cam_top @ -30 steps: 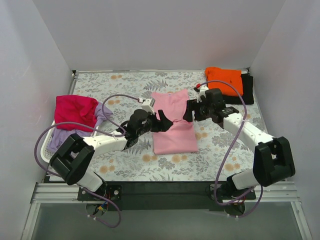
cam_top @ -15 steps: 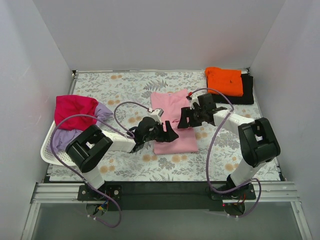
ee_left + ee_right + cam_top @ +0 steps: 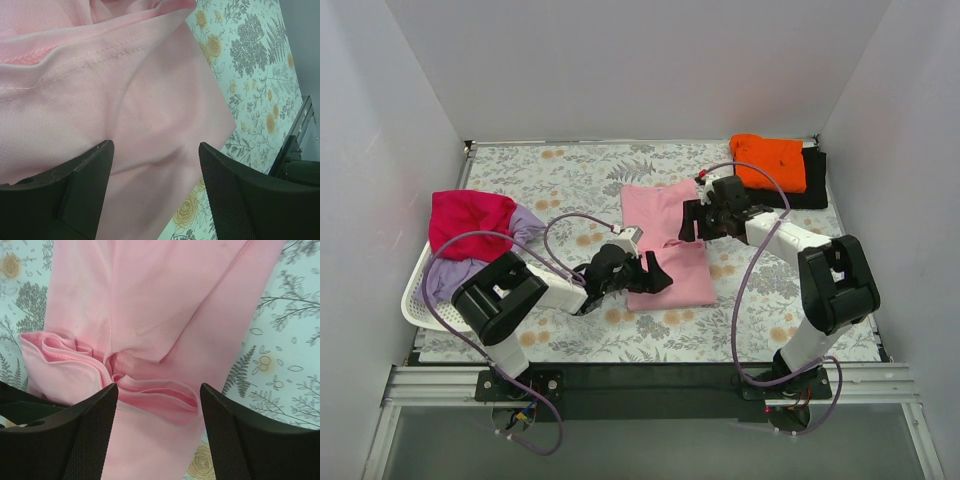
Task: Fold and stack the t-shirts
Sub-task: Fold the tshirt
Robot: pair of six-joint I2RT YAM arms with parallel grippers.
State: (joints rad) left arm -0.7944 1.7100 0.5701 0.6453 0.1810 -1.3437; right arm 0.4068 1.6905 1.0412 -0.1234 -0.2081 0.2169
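Observation:
The light pink t-shirt [image 3: 665,240] lies partly folded on the table's middle, with bunched folds across it. It fills the left wrist view [image 3: 115,85] and the right wrist view [image 3: 165,305]. My left gripper [image 3: 655,275] is open and low over the shirt's near left part. My right gripper [image 3: 692,222] is open just above the shirt's right edge, over the bunched fold [image 3: 150,390]. An orange t-shirt [image 3: 770,160] lies folded on a black t-shirt [image 3: 813,178] at the far right. A magenta-red t-shirt [image 3: 470,218] and a lavender t-shirt [image 3: 445,272] sit in the basket.
The white laundry basket [image 3: 415,312] stands at the left edge. The table has a floral cover [image 3: 560,170]. White walls close in the back and both sides.
The left gripper has slid toward me along the pink shirt's left side. The right gripper has come down and sits at the shirt's right edge. The shirt's fold has shifted.

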